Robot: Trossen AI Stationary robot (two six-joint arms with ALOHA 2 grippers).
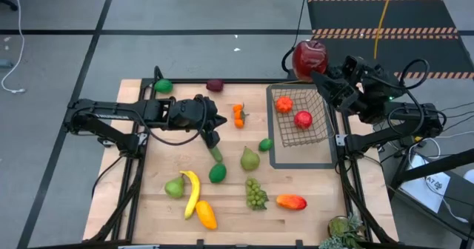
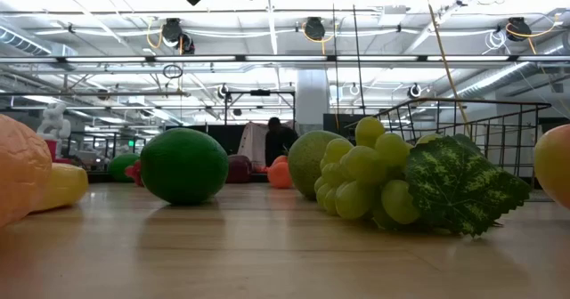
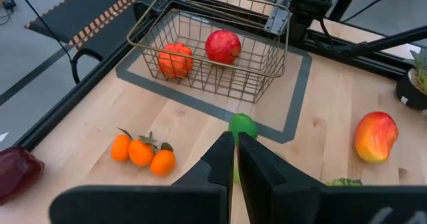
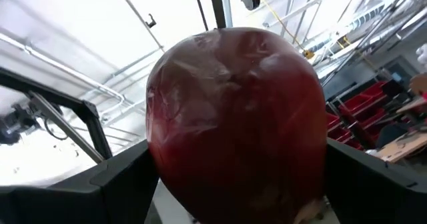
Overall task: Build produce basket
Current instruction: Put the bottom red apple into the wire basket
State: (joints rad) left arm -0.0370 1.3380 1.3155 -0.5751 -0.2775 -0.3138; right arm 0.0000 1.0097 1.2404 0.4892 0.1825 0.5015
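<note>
- Right now I see the right gripper (image 1: 314,62) raised off the far right corner of the table (image 1: 148,204), beside the basket's far edge, its fingers (image 4: 127,177) spread wide and clamped on a big dark red apple (image 1: 309,56).
- In the right wrist view that apple fills the space between the two fingers, with mostly ceiling behind it.
- The basket (image 1: 320,119) sits on the right side of the table inside a flat dark frame (image 1: 275,149). I count two things in it: an orange-red fruit (image 1: 284,104) toward the far side and a smaller red apple (image 1: 302,119) just beside it.
- My left gripper (image 1: 213,138) reaches in from the left to the middle of the table, fingers (image 3: 257,167) pressed together and holding nothing that I can see. A slim green piece, perhaps the cucumber (image 1: 216,153), lies on the table well below the fingertips.
- A lime (image 1: 265,144) lies just outside the frame's near left corner, ahead of the left fingers in the left wrist view.
- A cluster of small oranges (image 1: 238,115) sits left of the basket.
- Nearer me lie a pear (image 1: 249,158), a green round fruit (image 1: 217,173), green grapes (image 1: 256,193) and a red-orange mango (image 1: 291,201).
- On the near left are a second pear (image 1: 174,187), a banana (image 1: 192,192) and a yellow-orange fruit (image 1: 207,215) touching the banana's end.
- Along the far edge rest a green fruit (image 1: 164,86) and a dark purple piece (image 1: 215,85).
</note>
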